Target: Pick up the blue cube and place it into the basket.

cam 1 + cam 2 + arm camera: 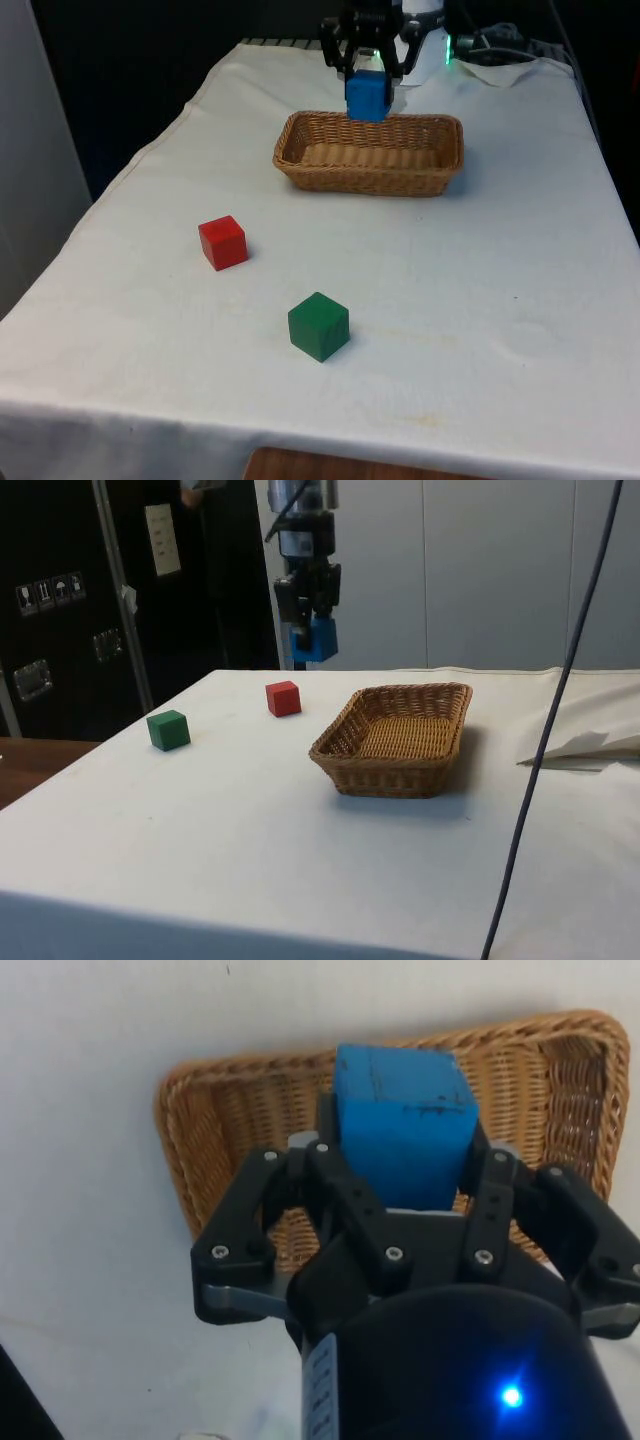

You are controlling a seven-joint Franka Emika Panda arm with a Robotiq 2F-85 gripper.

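The blue cube (pixel 367 96) hangs in the air, held between the black fingers of my gripper (pixel 368 88), which is shut on it. In the side view the cube (pixel 316 640) and gripper (pixel 311 632) are high above the table. The wicker basket (pixel 433 172) stands at the far middle of the table; its inside looks bare. In the front view the cube lines up with the basket's far rim. The wrist view has the cube (pixel 402 1125) between the gripper (pixel 400 1175) fingers, with the basket (pixel 225 1130) below it.
A red cube (pixel 223 242) lies on the cloth towards the front view's left, nearer than the basket. A green cube (pixel 319 326) sits closer to the front edge. In the side view a dark cable (pixel 545 740) hangs across the right.
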